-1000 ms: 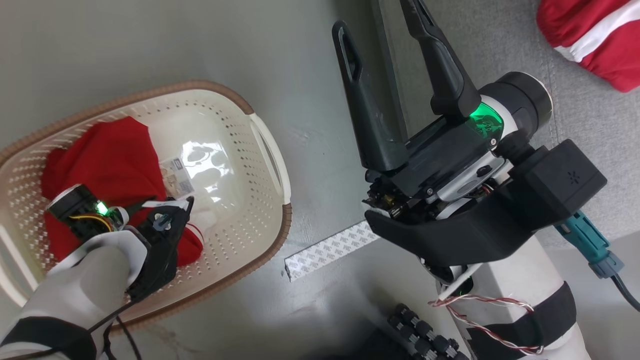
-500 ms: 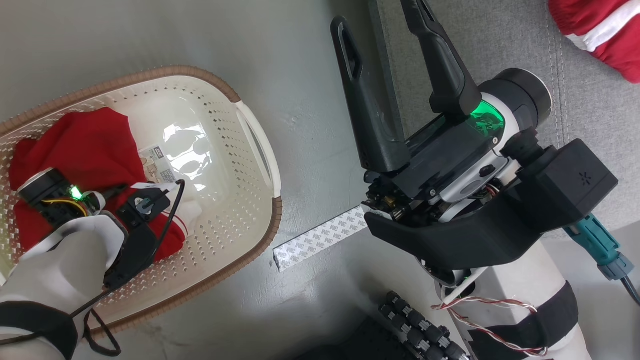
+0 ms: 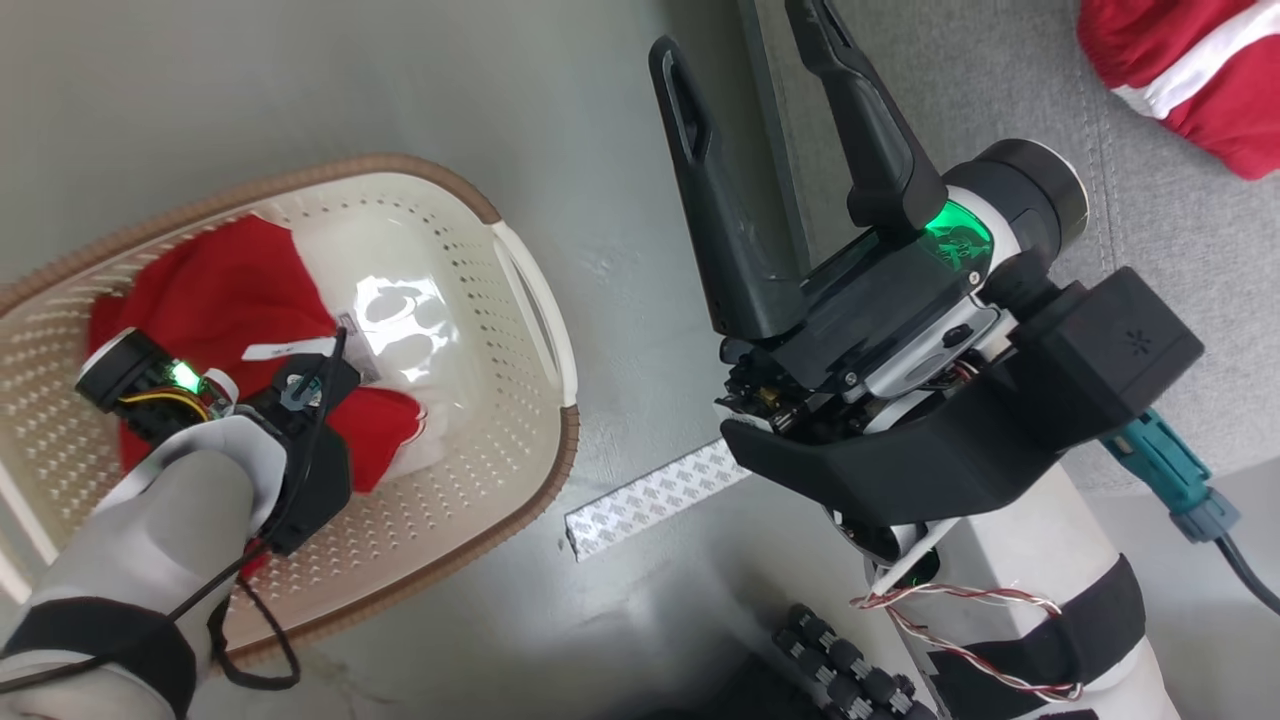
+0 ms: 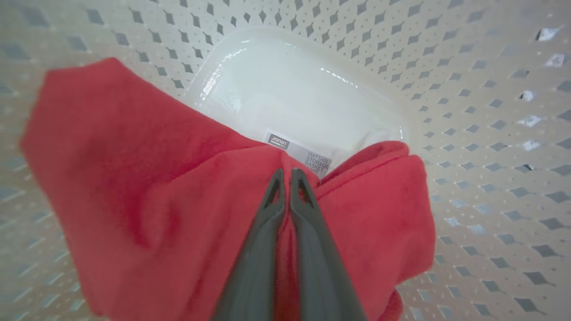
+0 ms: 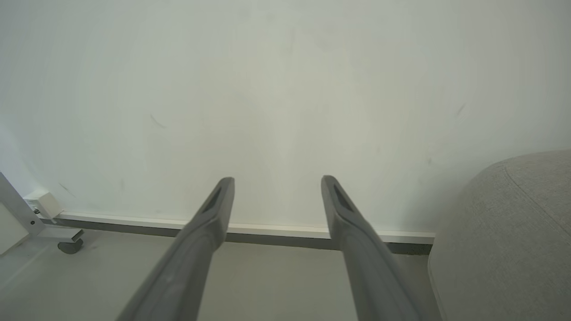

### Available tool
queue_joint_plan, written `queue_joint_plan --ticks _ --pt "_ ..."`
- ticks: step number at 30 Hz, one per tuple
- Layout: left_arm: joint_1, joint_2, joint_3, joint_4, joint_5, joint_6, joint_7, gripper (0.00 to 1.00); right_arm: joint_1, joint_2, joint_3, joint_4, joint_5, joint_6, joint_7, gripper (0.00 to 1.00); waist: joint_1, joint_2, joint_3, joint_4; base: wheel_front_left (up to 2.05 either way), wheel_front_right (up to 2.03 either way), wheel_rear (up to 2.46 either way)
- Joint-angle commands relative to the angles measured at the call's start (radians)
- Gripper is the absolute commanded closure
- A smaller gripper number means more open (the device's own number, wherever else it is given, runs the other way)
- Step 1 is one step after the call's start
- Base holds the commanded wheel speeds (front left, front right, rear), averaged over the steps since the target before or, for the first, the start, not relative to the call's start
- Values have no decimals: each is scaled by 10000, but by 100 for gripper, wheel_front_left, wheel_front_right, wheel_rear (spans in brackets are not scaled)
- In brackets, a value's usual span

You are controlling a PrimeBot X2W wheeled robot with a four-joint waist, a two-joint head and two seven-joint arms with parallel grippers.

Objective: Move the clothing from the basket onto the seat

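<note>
Floor: smooth grey-green floor [image 3: 400, 80], faintly glossy and lightly scuffed. A strip of white printed tape [image 3: 655, 500] lies flat on it between the basket and the robot's base.
Wall: plain pale wall [image 5: 267, 89] ending in a white skirting [image 5: 267, 229]. A metal frame leg on a caster [image 5: 69, 245] stands at the wall's foot.
Basket: the basket [image 3: 400, 165] is cream plastic, rounded, dotted with small diamond holes, with a brown woven-look rim. It sits on the floor, apart from the seat.
Seat: the seat [image 3: 1000, 80] is grey woven upholstery with a stitched seam and a rounded corner.
Red garment: the red garment [image 4: 156, 200] is soft and fleecy, crumpled inside the basket with some white cloth at its edge.
Second garment: the second garment [image 3: 1190, 80], red with a white stripe, lies on the seat, cut off by the picture edge.
Left gripper: the left gripper [image 4: 287, 171] has its fingers pressed together, pinching a raised fold of the red garment.
Right gripper: the right gripper [image 5: 276, 179] has its fingers spread wide, holding nothing.
Hard to see: the sticker [image 4: 303, 154] on the basket bottom is half covered by cloth, and the garment's far edge is blurred.
</note>
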Motion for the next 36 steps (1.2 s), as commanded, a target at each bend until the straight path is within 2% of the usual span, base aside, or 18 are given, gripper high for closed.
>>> queue_joint_plan --ticks 1,7,11,18,23,28,36 --pt "208 29 74 24 -165 48 -105 100 90 23 2 41 -76 -1 -11 0 1 0 -273 180 0 0 0" --pt "685 -97 497 -309 -756 241 -530 100 313 19 -78 278 -291 -1 -11 0 1 0 -1164 509 0 0 0" --pt "1211 16 792 -953 -1075 341 -651 100 634 17 -95 482 -419 -1 -11 0 1 0 -1882 787 0 0 0" --pt "2595 474 1685 -3393 -1716 826 -653 100 1204 11 -158 898 -627 -1 -11 0 1 0 -3089 1225 0 0 0" --pt "3683 576 2247 -4888 -2015 1113 -654 100 1801 -211 -340 1222 -628 -1 -11 0 1 0 -4160 1585 0 0 0" --pt "4891 682 2917 -6535 -2114 1476 -657 100 2615 -518 -468 1533 -564 1 -11 0 1 0 -5350 1956 0 0 0" --pt "6129 840 3779 -8959 -1929 1802 -656 100 3400 -769 -547 1879 -464 -1 -11 0 1 0 -6419 2188 0 0 0"
